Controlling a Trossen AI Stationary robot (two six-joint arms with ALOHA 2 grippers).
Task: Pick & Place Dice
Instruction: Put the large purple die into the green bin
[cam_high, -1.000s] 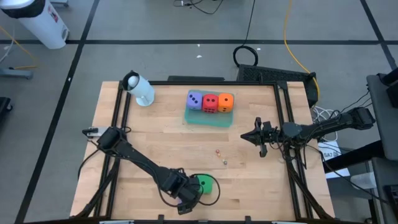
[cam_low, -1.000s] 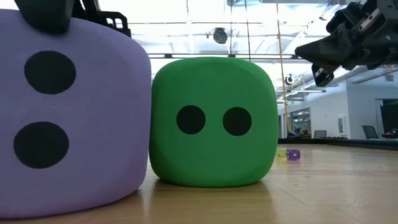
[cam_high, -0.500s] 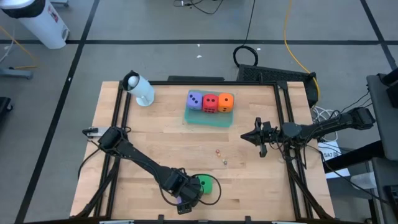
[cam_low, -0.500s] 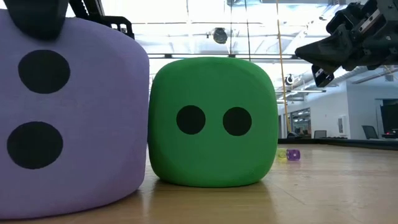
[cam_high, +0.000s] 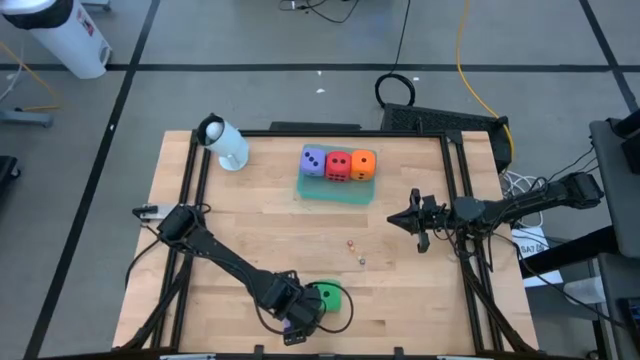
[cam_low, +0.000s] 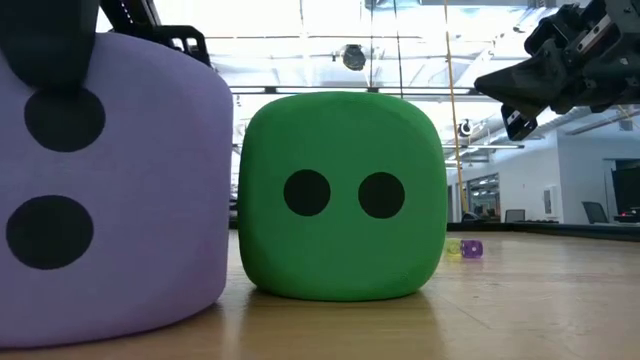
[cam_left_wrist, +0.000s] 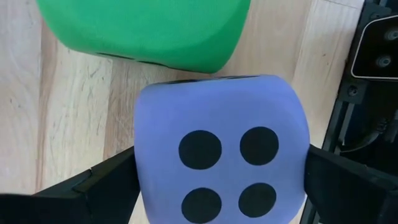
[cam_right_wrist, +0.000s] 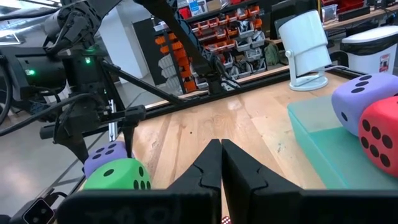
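So the left gripper is down at the table's near edge, a bit left of the middle, with its jaws spread wide around a purple die. The left wrist view shows a dark finger on each side of that die, four-pip face toward the camera, though I can't tell for sure if the pads are actually pressing on it or just sitting alongside. Right beside it sits the green die, so close that the low view shows only a thin gap between the two; its two-pip face looks at the low camera. The other three dice are up near the far edge in a neat row on a flat teal tray: a second purple die, then the red die, then the orange die, all touching side by side. The right gripper hangs over the right part of the table, well apart from every die, jaws pressed together with nothing in them. A white cylinder-shaped thing lies at the far left corner, and a couple of tiny specks lie on the wooden table around the middle.
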